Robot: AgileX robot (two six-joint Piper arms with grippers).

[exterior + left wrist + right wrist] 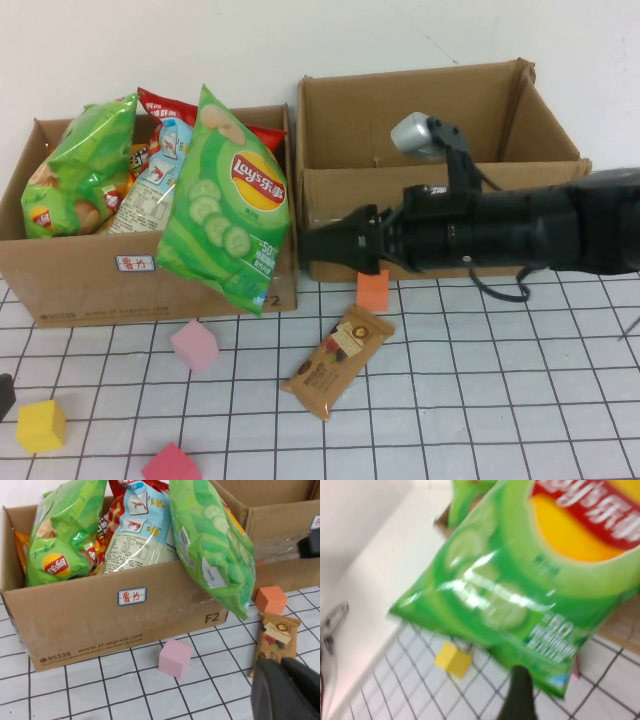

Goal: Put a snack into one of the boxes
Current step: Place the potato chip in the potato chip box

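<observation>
The right gripper hung released beside the green Lay's crisp bag draped over the full cardboard box; the bag needed nudging inside. The left gripper hung facing that box.
</observation>
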